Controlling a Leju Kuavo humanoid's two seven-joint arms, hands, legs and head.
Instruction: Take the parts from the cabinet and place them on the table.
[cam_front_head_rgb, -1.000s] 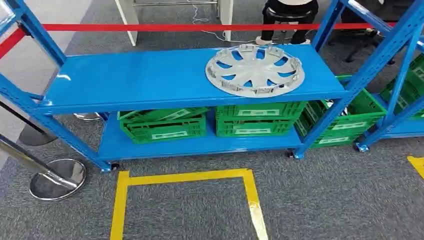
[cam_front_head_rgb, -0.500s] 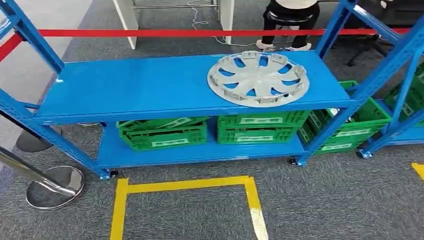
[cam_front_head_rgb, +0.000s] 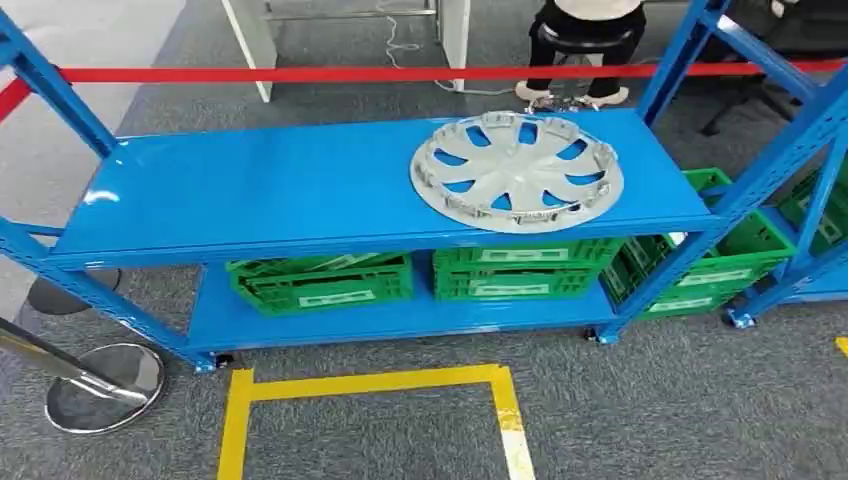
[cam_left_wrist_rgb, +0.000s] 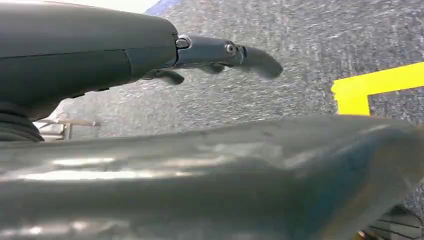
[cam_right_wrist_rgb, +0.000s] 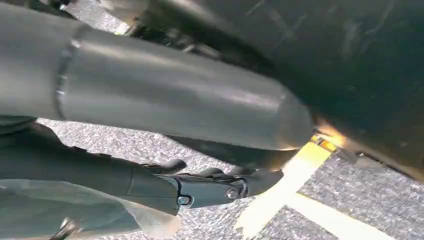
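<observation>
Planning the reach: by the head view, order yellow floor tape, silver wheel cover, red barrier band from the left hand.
1. Yellow floor tape, by the left hand.
2. Silver wheel cover, on the blue rack, right side.
3. Red barrier band, behind that rack.

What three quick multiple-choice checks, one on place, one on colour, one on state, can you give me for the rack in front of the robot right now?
1. Where does the hubcap lie?
A. on the right part of the top shelf
B. on the lower shelf
C. on the floor inside the yellow tape

2. What colour are the crates under the top shelf?
A. red
B. green
C. grey

3. What is the left robot hand doing?
A. gripping the hubcap
B. pressing on a crate
C. hanging over the carpet, holding nothing

Key: 1 A, the silver hubcap rests flat on the blue top shelf, toward its right end. 2 B, the crates on the lower shelf are green. 3 C, the left robot hand shows fingers extended above grey carpet, with nothing in them.
</observation>
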